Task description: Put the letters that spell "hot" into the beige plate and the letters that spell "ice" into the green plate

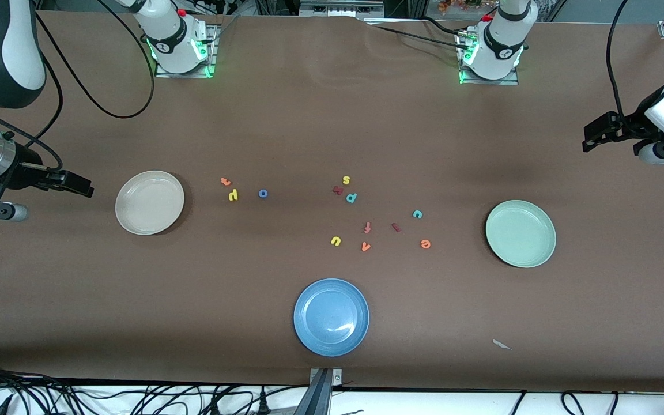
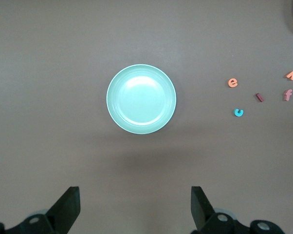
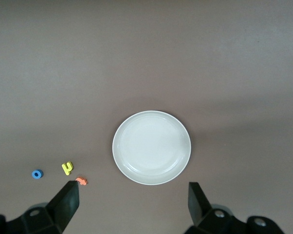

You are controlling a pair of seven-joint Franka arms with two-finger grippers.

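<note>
Across the brown worktop (image 1: 332, 115) in the front view, no letter is sorted yet: yellow h (image 1: 233, 196), blue ring o (image 1: 263, 193) and orange t (image 1: 225, 182) lie near the smooth beige plate (image 1: 149, 202); teal c (image 1: 417, 214), dark red i (image 1: 396, 227) and orange e (image 1: 425, 244) lie near the green plate (image 1: 520, 233). Both arms wait at the worktop's ends.

From the left wrist, the left gripper (image 2: 136, 207) hangs spread over the worktop beside the green plate.

From the right wrist, the right gripper (image 3: 133, 204) is spread over the beige plate's edge. Picking up such thin foam shapes likely needs a low, centred pinch.

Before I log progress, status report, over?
Left tool and right tool open, empty, waiting high. Beige plate and green plate bare, letters still loose. Nothing in the way.
</note>
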